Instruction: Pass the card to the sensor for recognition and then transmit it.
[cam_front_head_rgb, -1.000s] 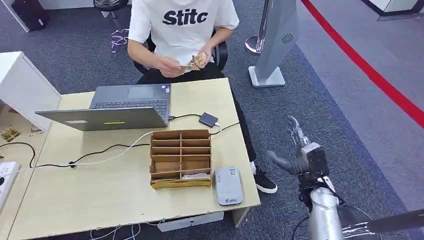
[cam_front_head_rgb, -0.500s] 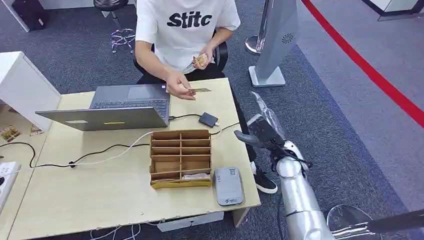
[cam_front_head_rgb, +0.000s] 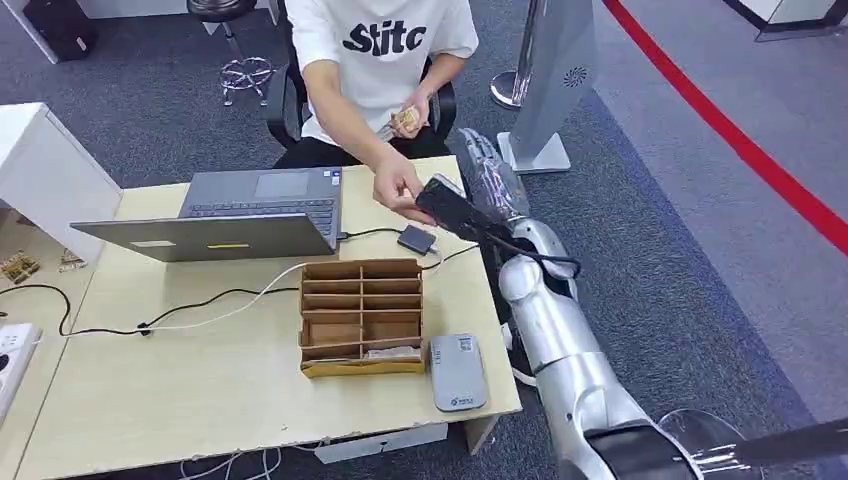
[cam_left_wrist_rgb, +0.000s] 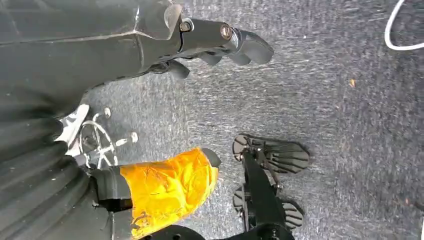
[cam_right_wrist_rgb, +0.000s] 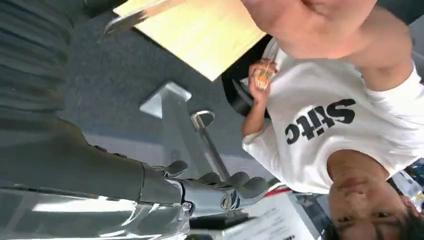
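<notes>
The grey sensor (cam_front_head_rgb: 457, 372) sits close to us. Farther out, our right hand (cam_front_head_rgb: 478, 185) is spread wide and holds nothing. The card (cam_right_wrist_rgb: 137, 15) is just beside its thumb, pinched in the person's hand (cam_front_head_rgb: 398, 188). We should close on the card slowly and hold it firmly.

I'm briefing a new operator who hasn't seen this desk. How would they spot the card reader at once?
Start at the pale wooden desk and find the brown cardboard sorting box with compartments near its front right corner. The flat grey rounded-rectangle card reader lies flat just right of that box, beside the desk edge. Unlike the small black adapter further back, it is light grey and larger.
</notes>
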